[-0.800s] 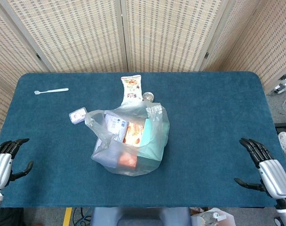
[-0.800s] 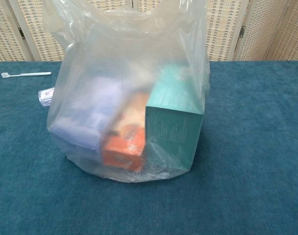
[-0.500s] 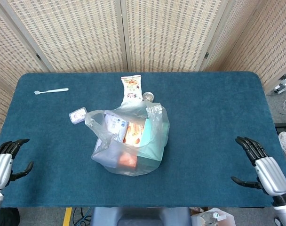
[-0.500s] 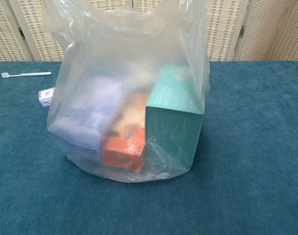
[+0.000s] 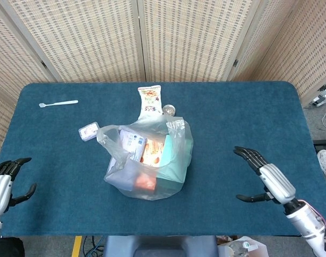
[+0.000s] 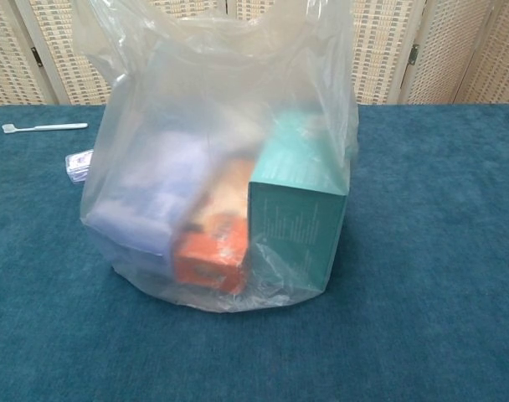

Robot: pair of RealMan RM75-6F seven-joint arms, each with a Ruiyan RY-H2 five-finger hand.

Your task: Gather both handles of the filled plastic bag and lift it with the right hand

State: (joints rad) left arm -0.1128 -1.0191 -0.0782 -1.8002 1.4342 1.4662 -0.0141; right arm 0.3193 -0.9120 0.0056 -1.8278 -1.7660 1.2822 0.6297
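Observation:
A clear plastic bag (image 5: 147,158) stands near the middle of the blue table, filled with a teal box (image 6: 300,209), an orange packet (image 6: 217,243) and a pale purple pack (image 6: 146,197). Its two handles (image 5: 106,135) (image 5: 177,126) stick up loosely at the left and right of its mouth. My right hand (image 5: 265,179) hovers open over the table to the right of the bag, well apart from it, fingers spread. My left hand (image 5: 5,182) stays open at the table's front left edge. Neither hand shows in the chest view.
A snack pouch (image 5: 150,100) and a small round object (image 5: 169,110) lie just behind the bag. A small clear packet (image 5: 88,130) sits to its left, and a white toothbrush (image 5: 58,103) lies at the far left. Folding screens stand behind the table.
My right hand has moved left and forward from the table's right edge toward the bag. The left hand and the bag have barely moved.

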